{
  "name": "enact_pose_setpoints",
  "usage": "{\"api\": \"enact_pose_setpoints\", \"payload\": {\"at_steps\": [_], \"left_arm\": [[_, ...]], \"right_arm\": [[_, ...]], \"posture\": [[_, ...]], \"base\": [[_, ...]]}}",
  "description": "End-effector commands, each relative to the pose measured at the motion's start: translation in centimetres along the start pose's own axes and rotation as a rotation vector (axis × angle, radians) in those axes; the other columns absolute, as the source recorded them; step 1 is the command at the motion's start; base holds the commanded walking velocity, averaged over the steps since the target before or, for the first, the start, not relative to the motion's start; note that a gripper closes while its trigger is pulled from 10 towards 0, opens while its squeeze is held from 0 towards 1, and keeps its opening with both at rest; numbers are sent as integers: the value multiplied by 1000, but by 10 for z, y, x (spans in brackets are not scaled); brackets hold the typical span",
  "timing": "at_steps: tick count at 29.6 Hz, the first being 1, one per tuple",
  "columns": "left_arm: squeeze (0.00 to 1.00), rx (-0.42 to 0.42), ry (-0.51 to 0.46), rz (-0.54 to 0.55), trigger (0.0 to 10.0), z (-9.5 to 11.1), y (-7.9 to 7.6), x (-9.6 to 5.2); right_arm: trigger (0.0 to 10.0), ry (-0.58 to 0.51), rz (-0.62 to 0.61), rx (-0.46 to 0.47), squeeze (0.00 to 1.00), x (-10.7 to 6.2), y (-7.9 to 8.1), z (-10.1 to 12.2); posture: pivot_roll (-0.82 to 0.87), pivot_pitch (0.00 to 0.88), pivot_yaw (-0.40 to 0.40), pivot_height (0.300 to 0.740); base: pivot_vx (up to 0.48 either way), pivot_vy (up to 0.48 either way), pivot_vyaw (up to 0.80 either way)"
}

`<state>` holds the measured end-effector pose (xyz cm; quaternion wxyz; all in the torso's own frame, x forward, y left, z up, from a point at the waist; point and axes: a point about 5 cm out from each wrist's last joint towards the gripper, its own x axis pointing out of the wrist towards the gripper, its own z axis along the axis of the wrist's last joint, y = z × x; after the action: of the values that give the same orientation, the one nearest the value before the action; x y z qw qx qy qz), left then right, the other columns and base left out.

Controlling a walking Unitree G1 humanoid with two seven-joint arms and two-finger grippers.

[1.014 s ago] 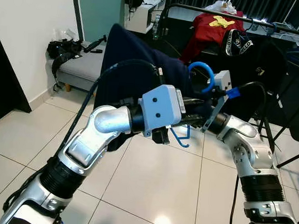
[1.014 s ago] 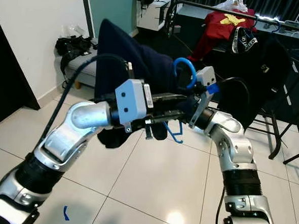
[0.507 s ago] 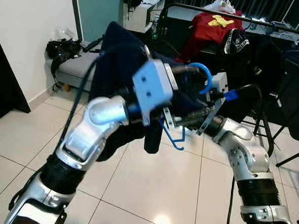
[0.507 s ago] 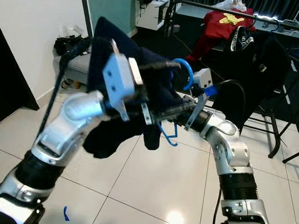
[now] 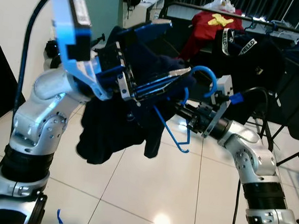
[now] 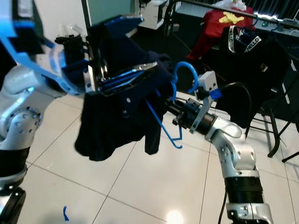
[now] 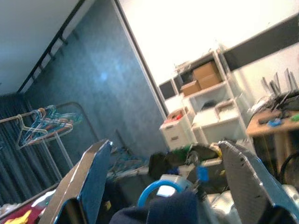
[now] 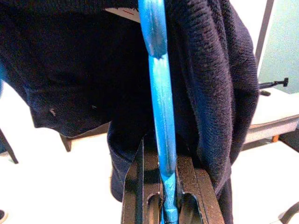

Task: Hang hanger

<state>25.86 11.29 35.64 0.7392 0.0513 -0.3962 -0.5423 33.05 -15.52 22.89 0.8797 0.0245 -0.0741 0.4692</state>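
Note:
A dark navy garment [image 5: 115,125] is draped over a blue plastic hanger [image 5: 171,135], whose hook [image 5: 208,76] curls upward at chest height. My right gripper [image 5: 186,112] is shut on the hanger; in the right wrist view the blue bar [image 8: 162,116] runs down between its fingers [image 8: 135,196], with the garment [image 8: 70,70] hanging behind it. My left gripper [image 5: 158,51] is raised at the upper left, open, its fingers [image 7: 88,177] spread wide around the garment's top. A dark clothes rail [image 5: 231,15] crosses the back right.
On the rail hangs a black garment; a red shirt [image 5: 208,26] lies behind the rail. Black stand legs [image 5: 291,125] occupy the right side. A white shelf unit [image 6: 158,8] stands at the back. The floor is pale tile [image 5: 149,193] with a blue tape mark [image 5: 58,216].
My left arm has swung up and to the left, away from the hanger, and its fingers have spread wide. The right gripper keeps the hanger, staying almost in place.

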Motion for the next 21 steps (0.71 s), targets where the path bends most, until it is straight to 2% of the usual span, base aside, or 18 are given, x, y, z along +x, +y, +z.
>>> {"api": "enact_pose_setpoints", "payload": {"at_steps": [1,7,8,10,11,12,13,15,17,18,19,20,21], "left_arm": [[1000,-12,-33,13,10000,8,2,-5],[1000,-27,-63,37,10000,13,5,-8],[1000,-28,-47,117,10000,9,14,-11],[1000,-28,-47,117,10000,9,14,-11],[0,-31,-1,237,10000,-2,25,-16],[0,-31,-1,237,10000,-2,25,-16],[0,-38,58,374,10000,-18,36,-25],[0,-38,58,374,10000,-18,36,-25],[0,-80,130,574,10000,-44,44,-46],[0,-80,130,574,10000,-44,44,-46],[0,-97,150,635,10000,-52,44,-54],[0,-97,150,635,10000,-52,44,-54],[0,-103,173,687,10000,-58,42,-62]], "right_arm": [[10000,-71,4,-30,0,-5,1,15],[10000,-78,4,-30,0,-5,1,16],[10000,-107,49,-16,0,-7,5,21],[10000,-107,49,-16,0,-7,5,21],[10000,-143,127,7,0,-9,13,28],[10000,-143,127,7,0,-9,13,28],[10000,-180,233,39,0,-14,25,34],[10000,-180,233,39,0,-14,25,34],[10000,-229,385,100,0,-27,42,43],[10000,-229,385,100,0,-27,42,43],[10000,-241,409,116,0,-31,45,44],[10000,-241,409,116,0,-31,45,44],[10000,-251,415,124,0,-34,46,45]], "posture": [[67,47,-34,740],[67,47,-34,740],[69,46,-38,740],[69,46,-38,740],[71,47,-37,740],[71,47,-37,740],[68,48,-36,740],[68,48,-36,740],[60,52,-32,740],[60,52,-32,740],[60,53,-26,740],[60,53,-26,740],[62,54,-23,740]], "base": [[0,0,0],[0,0,0],[0,0,0],[0,0,0],[0,0,0],[0,0,0],[0,0,0],[0,0,0],[0,0,0],[0,0,0],[0,0,0],[0,0,0],[0,0,0]]}}
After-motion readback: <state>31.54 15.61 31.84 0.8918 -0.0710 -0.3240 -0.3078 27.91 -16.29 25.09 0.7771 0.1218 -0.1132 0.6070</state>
